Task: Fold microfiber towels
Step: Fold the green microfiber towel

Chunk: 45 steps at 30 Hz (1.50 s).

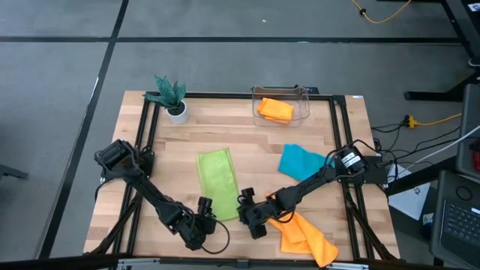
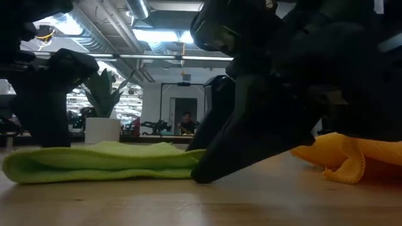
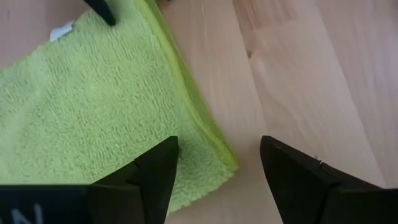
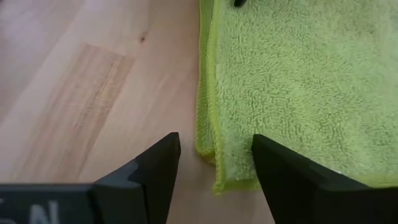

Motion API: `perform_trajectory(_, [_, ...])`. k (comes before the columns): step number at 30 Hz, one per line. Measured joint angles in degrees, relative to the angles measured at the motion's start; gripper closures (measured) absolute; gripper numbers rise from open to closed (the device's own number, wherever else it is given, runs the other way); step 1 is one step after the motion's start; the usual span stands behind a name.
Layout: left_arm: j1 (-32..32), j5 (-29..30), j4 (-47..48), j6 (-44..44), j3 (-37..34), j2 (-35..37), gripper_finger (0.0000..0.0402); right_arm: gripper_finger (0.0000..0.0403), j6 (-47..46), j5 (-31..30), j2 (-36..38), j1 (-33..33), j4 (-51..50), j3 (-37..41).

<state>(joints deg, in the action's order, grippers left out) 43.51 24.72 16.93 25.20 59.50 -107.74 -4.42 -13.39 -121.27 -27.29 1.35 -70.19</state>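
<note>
The right tool (image 4: pixel 211 168) sits closest to the lens, its two dark fingers apart and straddling the near corner of the lime green towel (image 4: pixel 292 81). Nothing is clamped between them. The left tool (image 3: pixel 217 177) is at the opposite near corner of the same towel, fingers apart as well, one over the cloth and one over bare wood.

Step in hand: judged from the layout, both tools are positioned to take the two near corners of the lime green towel for a further fold. The towel lies flat on the tabletop (image 1: pixel 247 142) as a long narrow strip running away from the front edge, centre-left. Doubled edges show in both wrist views, which suggests one fold is already made.

Next move: each tool must lower until the stacked layers lie between its fingers, then close on all layers together. A partial grip would likely lift only the top layer and open the fold.

Towel condition: dense looped pile, bound hem, soft rounded fold edge. It should drape limply when lifted.

Other towels:
- Orange towel (image 1: pixel 304 234), crumpled, near the front right, just beside the right arm.
- Teal-blue towel (image 1: pixel 298 161), right of centre.
- A second orange towel (image 1: pixel 274 109) inside the clear bin (image 1: pixel 303 105) at the far edge.
</note>
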Motion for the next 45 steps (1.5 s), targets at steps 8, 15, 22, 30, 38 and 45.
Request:
perform_trajectory(8, [-0.78, -1.29, 1.45, 0.07, 0.26, -1.89, 0.0197, 0.0254, -1.9, 0.94, -0.12, -0.03, -0.07, 0.02])
perform_trajectory(15, [-0.5, -1.58, 0.88, 0.18, 0.29, -2.62, 0.0255, 0.0314, -5.77, 1.74, -0.18, -0.22, -0.08, 0.07])
perform_trajectory(22, [0.28, -1.36, -1.89, 4.31, -0.01, -2.84, 0.038, 0.0388, -8.25, 2.28, -0.29, -1.02, 1.06, 0.15])
perform_trajectory(30, [1.46, -2.21, 0.29, 2.97, 3.98, -2.71, 0.04, 0.0396, -12.0, 7.61, -0.79, -2.63, -5.48, -6.05])
perform_trajectory(38, [3.16, -5.05, 4.37, 2.62, 11.25, 0.7, 0.0401, 0.0398, -12.1, 5.79, -0.66, -5.8, -23.15, -20.72])
perform_trajectory(45, [5.38, -4.18, 12.16, 1.01, 20.79, 1.31, 0.0401, 0.0397, -14.66, -3.21, -0.53, -9.29, -33.16, -30.36])
